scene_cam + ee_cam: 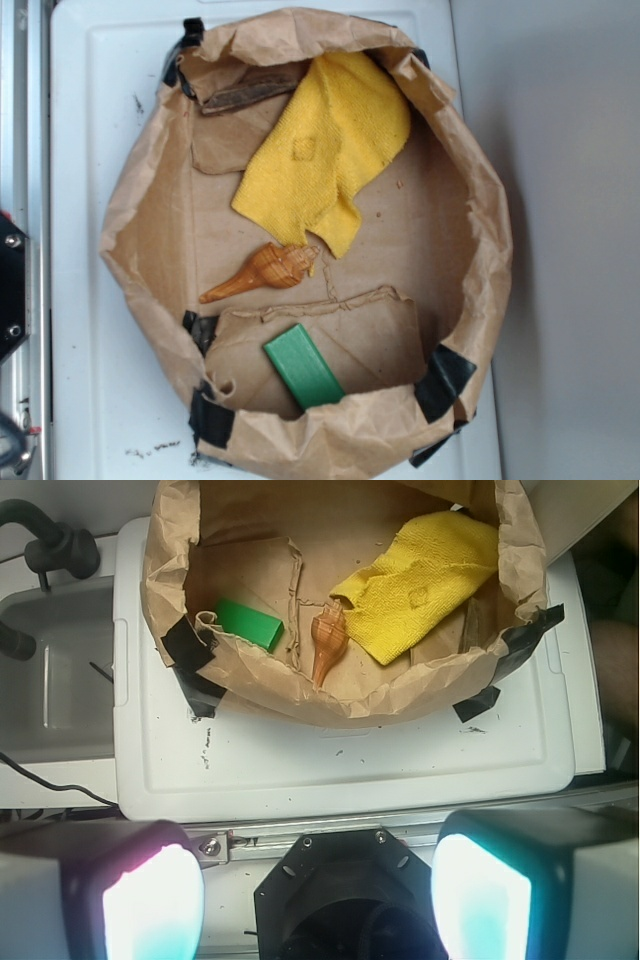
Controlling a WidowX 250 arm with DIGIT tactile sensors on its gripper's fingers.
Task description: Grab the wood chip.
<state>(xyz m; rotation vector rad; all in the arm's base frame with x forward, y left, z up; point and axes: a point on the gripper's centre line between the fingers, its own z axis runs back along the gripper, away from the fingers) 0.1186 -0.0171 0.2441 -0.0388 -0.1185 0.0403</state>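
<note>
The wood chip [250, 89] is a flat dark brown sliver lying at the back left of the brown paper bag basin [480, 200], just left of the yellow cloth [325, 145]. In the wrist view my gripper [316, 895] is open, its two pale fingers [150, 900] spread wide with nothing between them. It hangs over the black robot base, well short of the bag. The wood chip is hard to make out there, behind the bag's rim past the yellow cloth [420, 585]. The exterior view does not show the gripper.
An orange-brown seashell [265, 270] lies mid-basin and a green block [302, 366] near the front. The bag sits on a white tray [90, 150], its rim taped with black tape [445, 380]. The wrist view shows a grey sink [55, 670] to the left.
</note>
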